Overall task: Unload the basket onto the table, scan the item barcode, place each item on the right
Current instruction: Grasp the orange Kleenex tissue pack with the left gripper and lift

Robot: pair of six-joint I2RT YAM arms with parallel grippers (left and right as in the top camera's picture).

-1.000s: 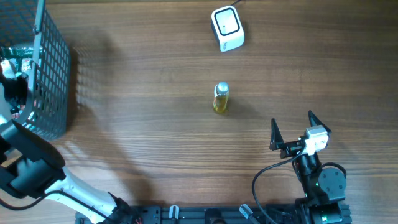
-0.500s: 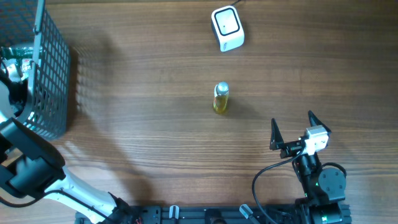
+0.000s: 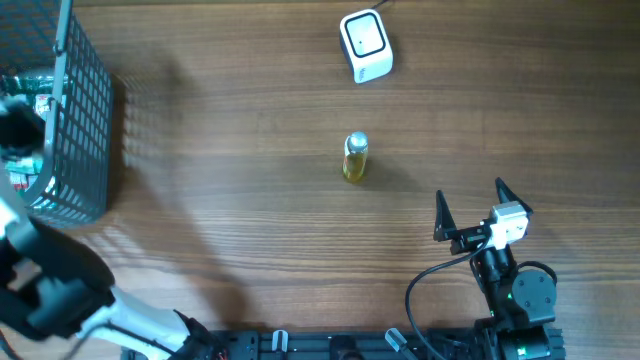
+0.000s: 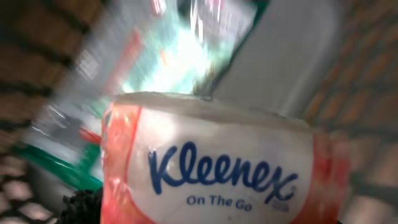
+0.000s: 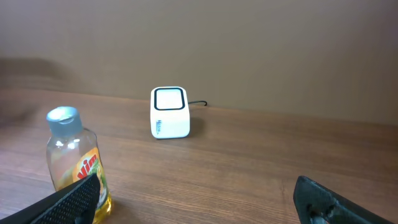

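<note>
Over at the 9 o'clock edge of the bench (image 3: 230,200) the left claw (image 3: 20,128) is down inside the wire basket (image 3: 85,120), and its wrist camera is filled by a Kleenex tissue pack (image 4: 217,168), so that looks to be the item meant for scanning. The pack sits dead ahead of the claw, very close, printed face towards the camera. Its long axis runs from about 9 to 3 o'clock across the view, dipping a little at the 3 o'clock end. The view is smeared and only a dark bit of finger shows at 7 o'clock, but the claw has closed on the pack. The scanner (image 3: 365,45) stands at roughly 12 to 1 o'clock on the bench, which puts it off towards 2 or 3 o'clock from the basket and well apart from it. The left arm is plainly the one for this carry. The right claw (image 3: 469,192) sits spread wide and empty at 3 to 4 o'clock, looking towards the scanner, with a small yellow bottle (image 3: 355,157) upright mid-bench between the two.
</note>
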